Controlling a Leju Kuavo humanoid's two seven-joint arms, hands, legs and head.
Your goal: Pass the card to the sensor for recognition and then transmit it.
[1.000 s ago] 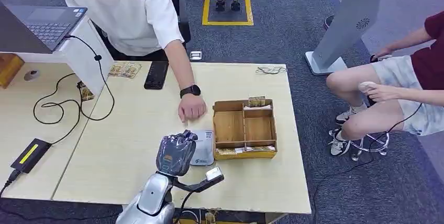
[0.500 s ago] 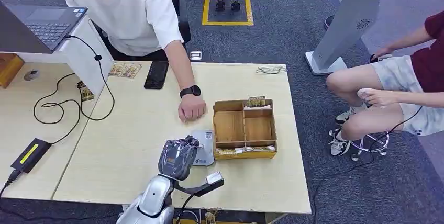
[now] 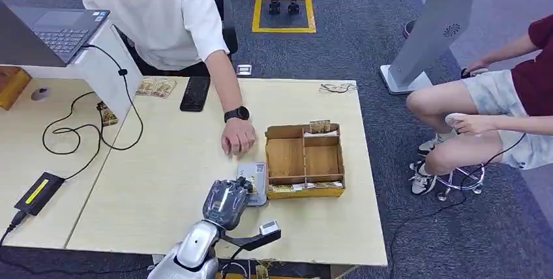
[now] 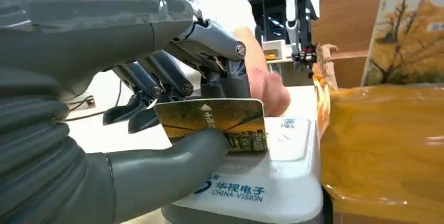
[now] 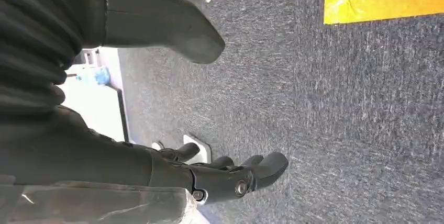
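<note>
Left hand (image 4: 157, 103) pinches the yellow printed card (image 4: 214, 124) above the white reader pad (image 4: 262, 182); should lower it flat. Right hand (image 5: 220, 177) hangs open.

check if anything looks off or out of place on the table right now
Nothing stands out. The left hand holds the card just above the white card reader, which sits flat beside the wooden tray. The tray's cards stay in their compartments.

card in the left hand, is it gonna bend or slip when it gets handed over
The card looks thin, flat and unbent in the left hand, so probably stiff and light. Its glossy face may slip, pinched only between the thumb and fingers over the sensor.
</note>
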